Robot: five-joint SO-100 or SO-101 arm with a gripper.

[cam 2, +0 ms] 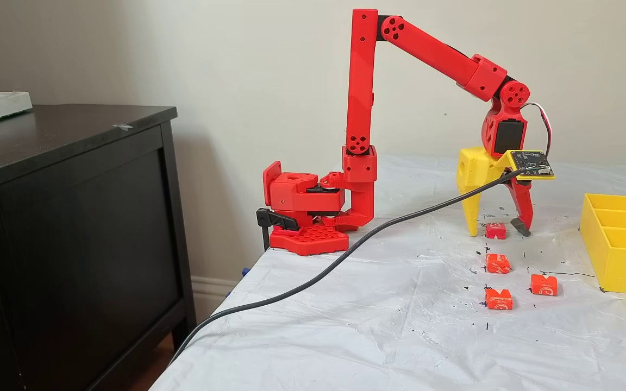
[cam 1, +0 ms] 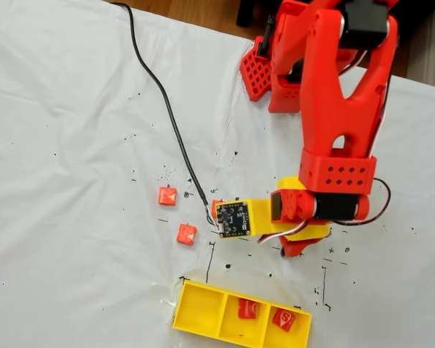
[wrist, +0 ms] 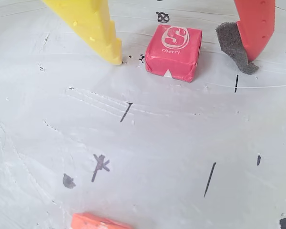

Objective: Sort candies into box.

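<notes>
In the wrist view, yellow finger [wrist: 97, 31] on the left, cherry candy [wrist: 174, 45] sitting on the table between, red finger [wrist: 254, 26] on the right. The gripper [cam 2: 498, 232] is spread wide around it, neither finger touching. Further right, in a fixed view, sits the box [cam 2: 617, 247].

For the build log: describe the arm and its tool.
Red printed arm on a perforated red base. The tool has one yellow finger and one red finger with a grey foam pad. A small black circuit board trails a black cable.
</notes>
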